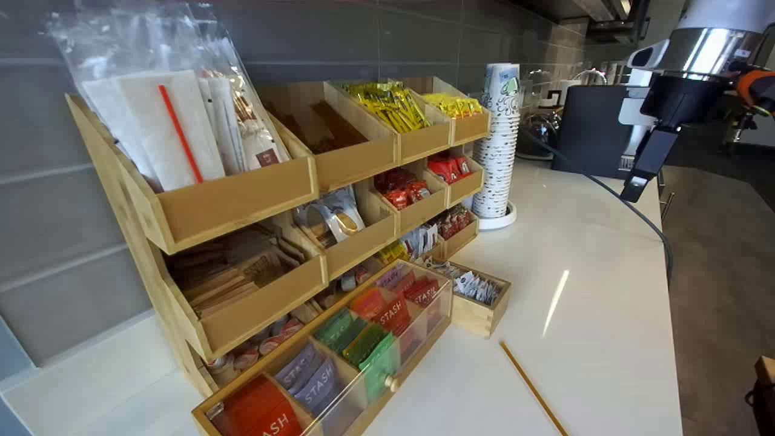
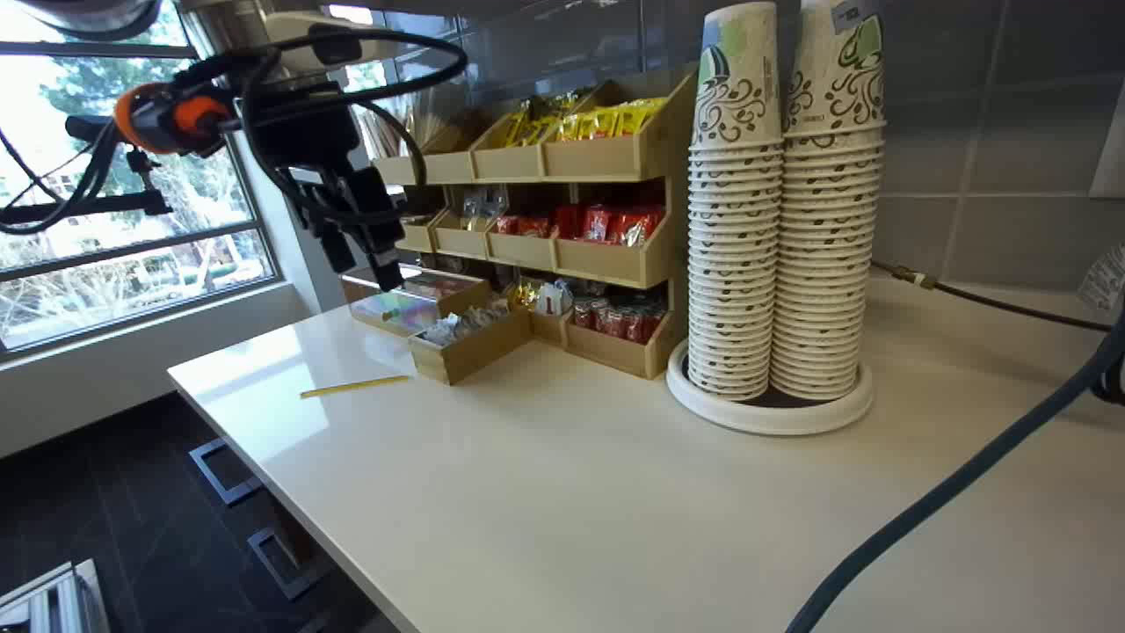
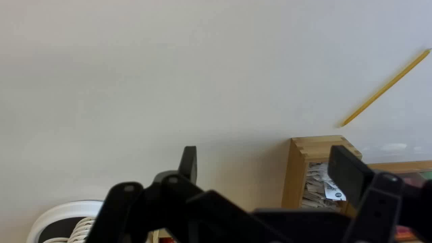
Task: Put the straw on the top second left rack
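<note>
Early days: the straw [image 1: 533,387] is lying loose on the worktop [image 1: 605,254], near but not touching the small wooden box [image 1: 469,315] of white packets [image 1: 477,288]. End effector [image 3: 265,165] is up in the air, gaping wide, holding nothing. So the pick, the carry and the drop into the top second left rack [image 1: 357,161] are all left, I'd say. That rack looks like it has brown stuff [image 1: 336,124] inside, too dark to tell what. Next door, the left-hand bin [image 1: 239,209] holds clear bags [image 1: 139,127], the right-hand bin [image 1: 427,143] yellow packets [image 1: 390,108], and the clear-fronted case [image 1: 364,291] lower down has Stash tea bags [image 1: 318,384].
</note>
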{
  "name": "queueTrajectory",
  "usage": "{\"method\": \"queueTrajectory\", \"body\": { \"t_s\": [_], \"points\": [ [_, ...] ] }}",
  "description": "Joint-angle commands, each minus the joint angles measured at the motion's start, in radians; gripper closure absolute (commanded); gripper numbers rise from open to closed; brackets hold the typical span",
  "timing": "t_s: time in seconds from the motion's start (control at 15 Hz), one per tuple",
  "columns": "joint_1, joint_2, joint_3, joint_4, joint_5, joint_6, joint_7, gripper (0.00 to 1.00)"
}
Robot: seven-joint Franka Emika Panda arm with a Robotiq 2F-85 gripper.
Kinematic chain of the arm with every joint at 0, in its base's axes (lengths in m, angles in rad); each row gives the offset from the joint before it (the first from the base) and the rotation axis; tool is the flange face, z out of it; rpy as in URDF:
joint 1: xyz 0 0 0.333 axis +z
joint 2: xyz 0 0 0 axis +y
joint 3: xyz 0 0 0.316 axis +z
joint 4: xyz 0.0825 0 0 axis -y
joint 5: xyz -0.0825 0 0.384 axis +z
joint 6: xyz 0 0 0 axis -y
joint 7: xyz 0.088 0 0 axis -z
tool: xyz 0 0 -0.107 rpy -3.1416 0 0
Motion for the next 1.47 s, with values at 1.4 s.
{"method": "queueTrajectory", "body": {
  "t_s": [1.4],
  "points": [
    [0.09,0.249,0.348,-0.062,0.19,0.148,0.694,0.0]
  ]
}}
